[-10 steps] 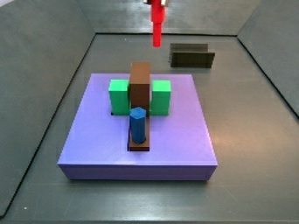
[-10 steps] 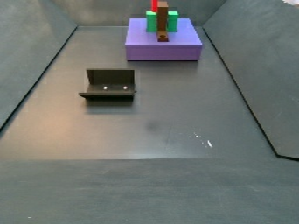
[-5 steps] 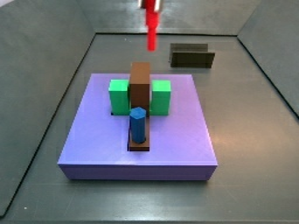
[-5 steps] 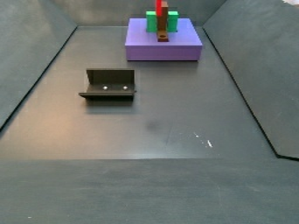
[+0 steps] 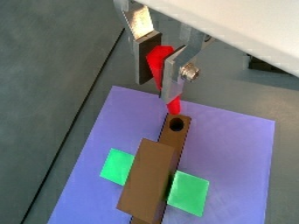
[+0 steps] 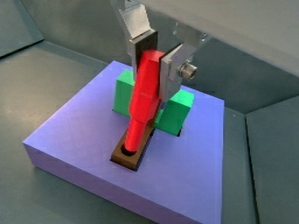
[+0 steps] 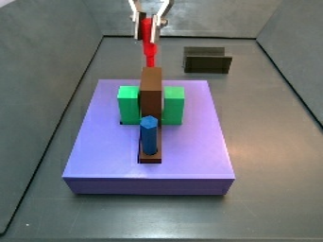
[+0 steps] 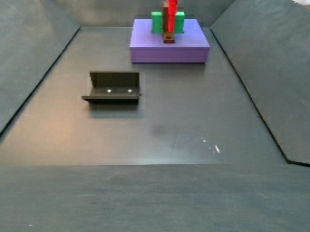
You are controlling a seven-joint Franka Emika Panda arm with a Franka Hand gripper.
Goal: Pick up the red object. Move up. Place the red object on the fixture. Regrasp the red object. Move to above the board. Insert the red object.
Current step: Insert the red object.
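Grey floor (image 8: 158,127) with grey walls on both sides. In a side view the board (image 7: 151,151) lies mid-floor, a purple slab; in another side view (image 8: 169,50) it sits at the far end, its far edge hidden by what stands on it. On the board: two green blocks (image 7: 128,104) flanking a brown bar (image 7: 151,90), and a blue peg (image 7: 149,134) upright at the bar's near end. In a wrist view the bar (image 5: 152,175) is cut off by the frame edge, and a dark hole (image 5: 177,124) shows in its end. The blue peg is not seen in the wrist views.

Fixture (image 8: 112,87) stands on the floor well apart from the board; in a side view (image 7: 207,60) it is far right, behind the board.

Gripper (image 6: 155,63) is above the board's far end, clamped on the red peg (image 6: 142,96), silver fingers (image 6: 173,66) on each side. Only its tips show at the frame top in a side view (image 7: 149,21). Peg hangs upright, its lower tip at the bar's hole (image 6: 128,158); whether it is inside or just above, cannot tell. In a side view the peg (image 8: 172,11) is cut off at the top and overlaps the blocks.
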